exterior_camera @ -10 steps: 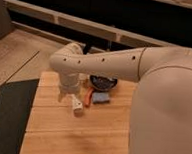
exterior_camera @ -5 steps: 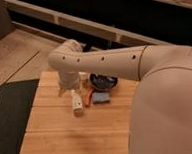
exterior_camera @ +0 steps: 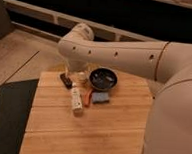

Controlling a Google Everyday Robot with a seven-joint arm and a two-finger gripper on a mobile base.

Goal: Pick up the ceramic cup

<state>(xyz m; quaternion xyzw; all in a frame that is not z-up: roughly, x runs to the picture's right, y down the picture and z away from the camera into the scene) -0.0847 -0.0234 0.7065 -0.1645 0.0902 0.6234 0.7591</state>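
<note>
The ceramic cup [exterior_camera: 81, 77] is a small cream-beige cup at the far left of the wooden table [exterior_camera: 85, 136], just left of the wide dark bowl [exterior_camera: 103, 78]. My cream arm [exterior_camera: 116, 53] reaches in from the right, bends at the elbow and comes down over the table's back left. The gripper [exterior_camera: 69, 78] hangs there right beside the cup, on its left side, well above the tabletop. The cup is partly hidden by the wrist. I cannot tell whether the gripper touches it.
A white bottle-like object [exterior_camera: 76, 100] lies on the table in front of the cup. A blue sponge-like block [exterior_camera: 101, 97] and a thin orange item [exterior_camera: 89, 97] lie in front of the bowl. A dark mat [exterior_camera: 6, 114] covers the floor to the left.
The gripper has shifted a little toward the back of the table, closer to the cup. The bottle, bowl and blue block have not moved.
</note>
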